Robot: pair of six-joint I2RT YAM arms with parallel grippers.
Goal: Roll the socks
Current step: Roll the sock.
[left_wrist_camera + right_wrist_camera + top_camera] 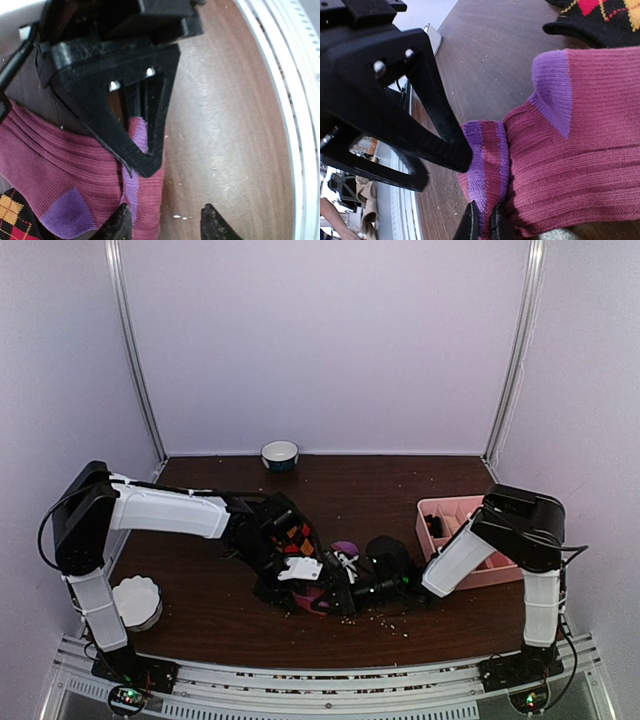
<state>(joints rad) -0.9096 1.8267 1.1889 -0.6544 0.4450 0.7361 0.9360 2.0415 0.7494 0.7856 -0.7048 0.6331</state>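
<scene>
Magenta ribbed fabric sock [580,165], purple-heeled, lies ahead of the right pincer [484,226], tips clamped on its striped cuff; black argyle fabric sock [600,20] beyond. Left pincer [166,221], half open, holds nothing.

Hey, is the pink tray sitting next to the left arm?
No, the pink tray sits beside the right arm, on the right side of the top view.
</scene>
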